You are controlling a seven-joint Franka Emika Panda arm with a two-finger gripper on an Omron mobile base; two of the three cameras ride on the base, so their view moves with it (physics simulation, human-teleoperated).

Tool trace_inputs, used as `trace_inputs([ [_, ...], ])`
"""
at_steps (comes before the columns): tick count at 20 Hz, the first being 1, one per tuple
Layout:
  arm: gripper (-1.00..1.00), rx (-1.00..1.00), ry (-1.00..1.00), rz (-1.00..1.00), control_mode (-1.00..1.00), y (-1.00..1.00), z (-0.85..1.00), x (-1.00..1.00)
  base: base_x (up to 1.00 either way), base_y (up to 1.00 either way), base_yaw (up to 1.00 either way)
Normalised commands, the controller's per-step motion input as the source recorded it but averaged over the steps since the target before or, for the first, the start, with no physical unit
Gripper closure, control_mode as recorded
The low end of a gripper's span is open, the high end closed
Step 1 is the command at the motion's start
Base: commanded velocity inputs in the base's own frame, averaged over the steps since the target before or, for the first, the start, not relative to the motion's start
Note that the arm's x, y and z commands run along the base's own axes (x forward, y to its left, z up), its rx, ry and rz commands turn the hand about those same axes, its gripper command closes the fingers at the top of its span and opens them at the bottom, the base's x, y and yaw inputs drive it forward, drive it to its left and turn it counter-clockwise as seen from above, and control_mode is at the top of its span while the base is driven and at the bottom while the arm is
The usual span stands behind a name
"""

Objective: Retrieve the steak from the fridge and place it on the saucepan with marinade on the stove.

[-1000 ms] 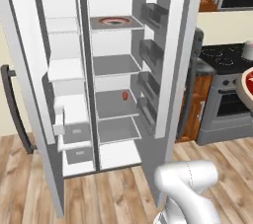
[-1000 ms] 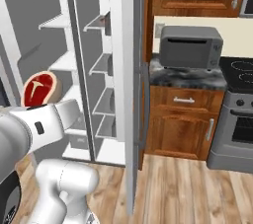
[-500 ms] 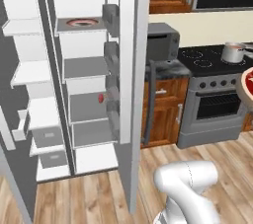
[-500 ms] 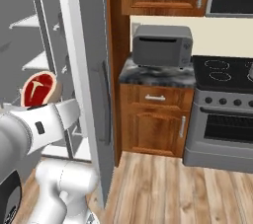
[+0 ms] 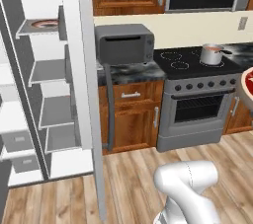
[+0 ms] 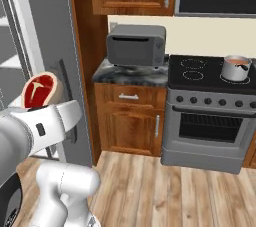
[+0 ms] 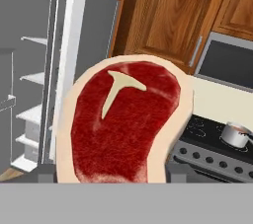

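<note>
Stove [image 5: 197,65] w/ black glass top and white ring burners carries the saucepan [image 5: 211,54] on its front right burner; orange-red marinade [image 6: 237,61] shows inside the pot. Dark marbled counter [image 5: 129,72] just left of the stove holds a grey toaster oven [image 5: 123,43]. Fridge [image 5: 54,94] stands open on the wood floor [image 6: 165,186]; top shelf [image 5: 34,29] bears a flat reddish item [image 5: 47,22], lower shelves white
</note>
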Motion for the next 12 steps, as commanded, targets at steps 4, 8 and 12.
trace_inputs([
  [4, 1.00, 0.00, 0.00, 0.00, 1.00, 0.00, 0.00, 0.00, 0.00, -0.69, 0.00],
  [8, 1.00, 0.00, 0.00, 0.00, 1.00, 0.00, 0.00, 0.00, 0.00, -0.67, 0.00],
  [12, 1.00, 0.00, 0.00, 0.00, 1.00, 0.00, 0.00, 0.00, 0.00, -0.64, 0.00],
])
